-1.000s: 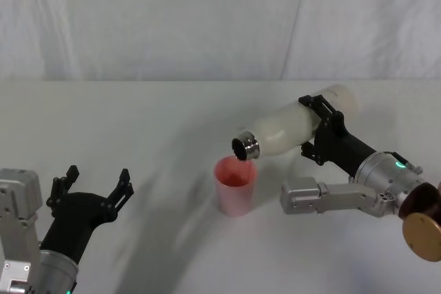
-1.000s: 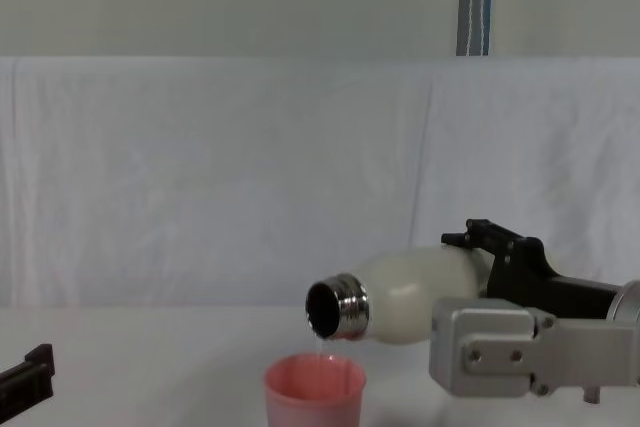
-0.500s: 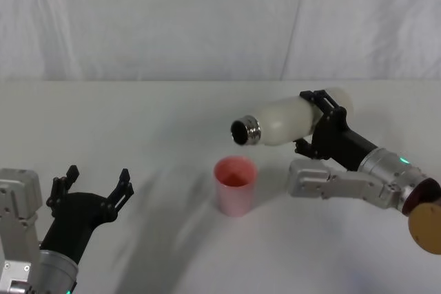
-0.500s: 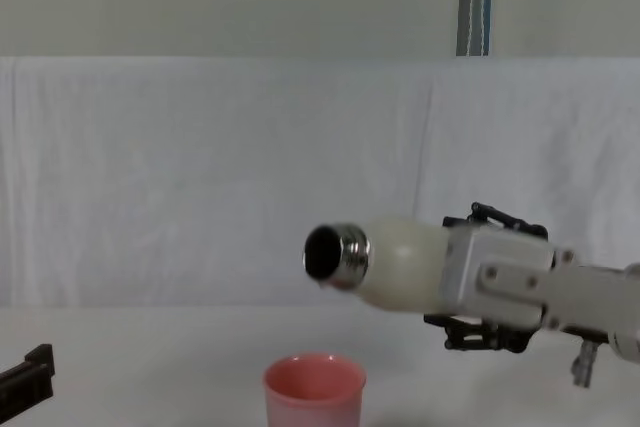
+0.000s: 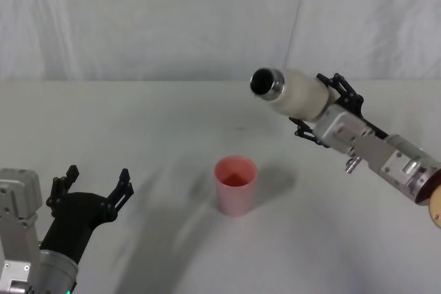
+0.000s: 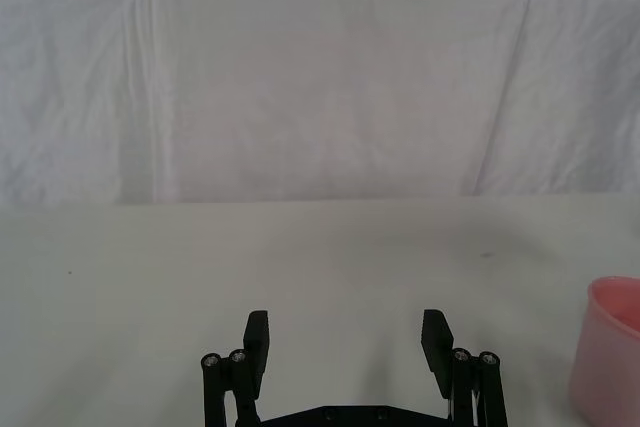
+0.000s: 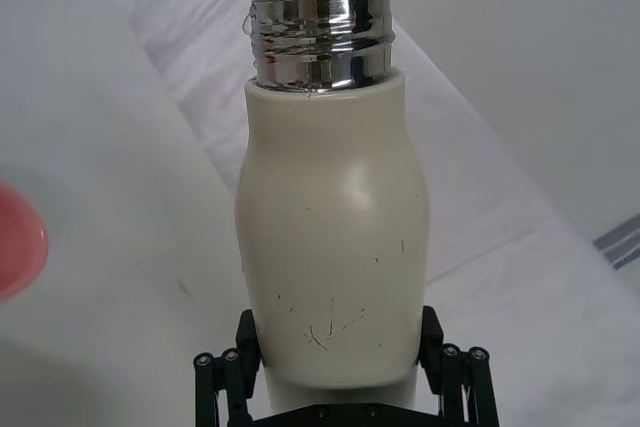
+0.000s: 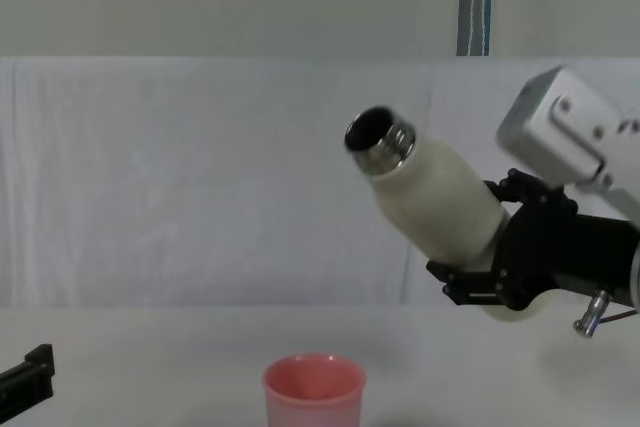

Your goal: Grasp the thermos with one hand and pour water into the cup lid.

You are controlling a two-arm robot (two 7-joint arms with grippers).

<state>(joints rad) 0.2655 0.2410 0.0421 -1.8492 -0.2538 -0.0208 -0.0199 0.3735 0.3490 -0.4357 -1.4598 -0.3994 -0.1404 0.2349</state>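
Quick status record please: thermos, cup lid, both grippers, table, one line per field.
thermos: held in the air, tilted with its open steel neck pointing up and toward the robot's left, no lid on
cup lid: upright on the table, apart from the thermos, below and to the left of the neck
right gripper: shut on the thermos, gripping its lower body
left gripper: open, low at the robot's left, holding nothing
table: white, with a white cloth backdrop behind
pour: no water seen leaving the neck
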